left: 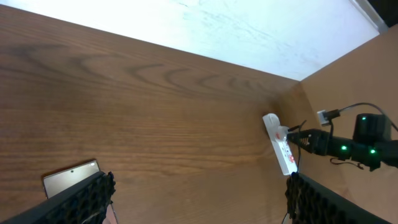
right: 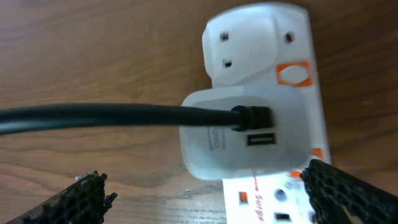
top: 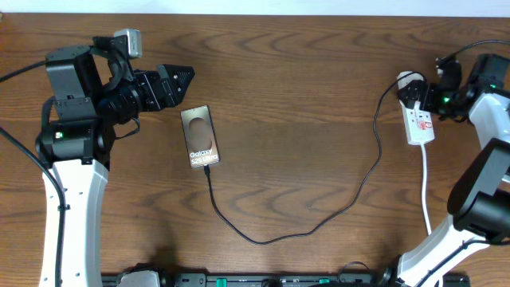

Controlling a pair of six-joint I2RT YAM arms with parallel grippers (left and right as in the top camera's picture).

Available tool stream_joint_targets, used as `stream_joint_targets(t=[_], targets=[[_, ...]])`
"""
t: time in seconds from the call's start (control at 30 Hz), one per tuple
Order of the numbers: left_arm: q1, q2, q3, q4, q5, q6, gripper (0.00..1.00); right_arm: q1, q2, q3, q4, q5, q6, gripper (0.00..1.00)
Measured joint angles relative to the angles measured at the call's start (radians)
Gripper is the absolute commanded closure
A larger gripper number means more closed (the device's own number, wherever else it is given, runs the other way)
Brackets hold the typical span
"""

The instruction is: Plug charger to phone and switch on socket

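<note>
— So, flat silvery phone (top: 199,136) lies left of centre on the woodgrain desk (top: 303,96), thin black charger (top: 319,226) at its lower edge. Left hand (top: 185,86) released.
— Right hand (right: 205,183) too, by the glossy white socket (top: 420,126) upper right; only its wrist view shows the pin holes.

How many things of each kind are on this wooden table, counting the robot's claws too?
Phone: 1
Charger cable: 1
Socket strip: 1
Grippers: 2, the left gripper and the right gripper, both open
Total: 5
</note>
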Motion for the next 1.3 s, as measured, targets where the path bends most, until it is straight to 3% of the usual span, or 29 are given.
stream_joint_targets(t=[1.3], targets=[[0.000, 0.000, 0.000, -0.001, -0.008, 0.000, 0.10, 0.024, 0.034, -0.009, 0.052, 0.047, 0.037, 0.01]])
